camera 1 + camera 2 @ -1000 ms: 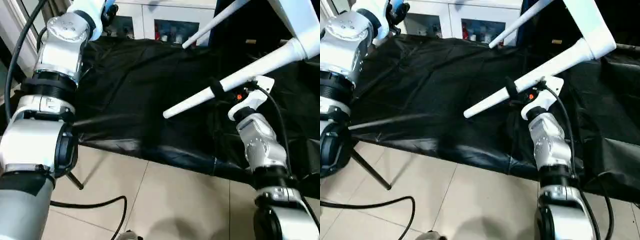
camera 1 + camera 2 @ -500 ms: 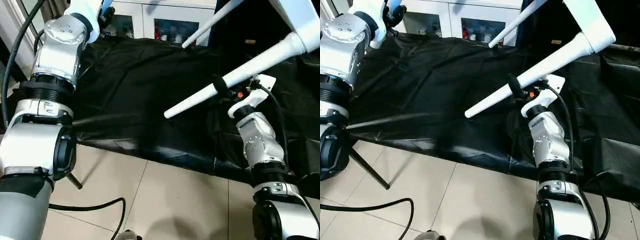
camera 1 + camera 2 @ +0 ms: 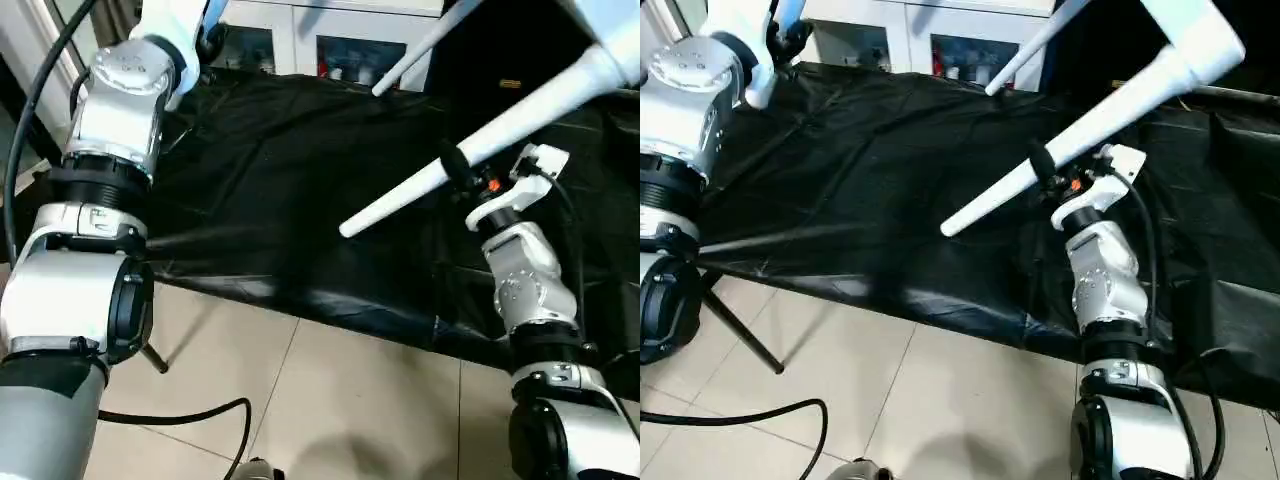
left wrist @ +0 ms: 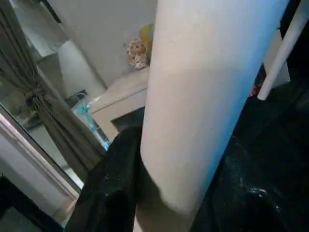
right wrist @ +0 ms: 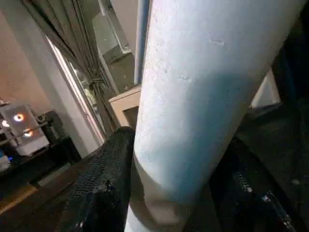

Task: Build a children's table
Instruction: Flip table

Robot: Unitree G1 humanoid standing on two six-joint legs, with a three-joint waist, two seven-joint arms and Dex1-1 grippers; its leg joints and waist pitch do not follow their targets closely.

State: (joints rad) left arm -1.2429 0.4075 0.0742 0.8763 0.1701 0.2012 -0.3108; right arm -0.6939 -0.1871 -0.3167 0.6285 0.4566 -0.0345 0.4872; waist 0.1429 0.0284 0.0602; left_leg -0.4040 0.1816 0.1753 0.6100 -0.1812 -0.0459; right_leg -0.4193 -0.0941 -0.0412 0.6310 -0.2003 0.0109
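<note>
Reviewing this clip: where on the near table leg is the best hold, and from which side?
Mid-shaft of the near leg, from underneath, where the right gripper is clamped on it. The tube is round, tapers toward its free tip and slants up to its socket, so a hold nearer the thicker socket end probably steadies it better.

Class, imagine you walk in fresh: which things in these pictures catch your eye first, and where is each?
A long white table leg slants across the right, above a black sheet, with the right gripper closed around it partway along. Its thick end joins the white top at the upper right. The left arm rises on the left.
</note>
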